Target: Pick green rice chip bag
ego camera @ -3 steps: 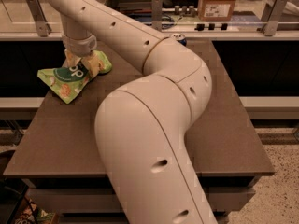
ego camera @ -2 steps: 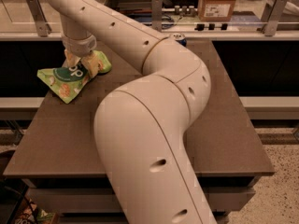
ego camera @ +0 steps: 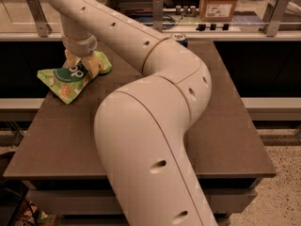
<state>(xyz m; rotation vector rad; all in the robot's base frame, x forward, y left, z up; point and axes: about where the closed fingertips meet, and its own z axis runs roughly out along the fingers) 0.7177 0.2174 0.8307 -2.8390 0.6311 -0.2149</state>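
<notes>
Brown table [ego camera: 225,126] | bag [ego camera: 63,84] at left edge, near far corner | gripper [ego camera: 81,67] shut, down on it | step: grasp | next: you lift.

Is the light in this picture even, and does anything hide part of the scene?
Camera view: warm light tints everything orange; the arm fills the foreground and hides most of the blue can; the gripper, down at the green rice chip bag, covers part of it.
</notes>
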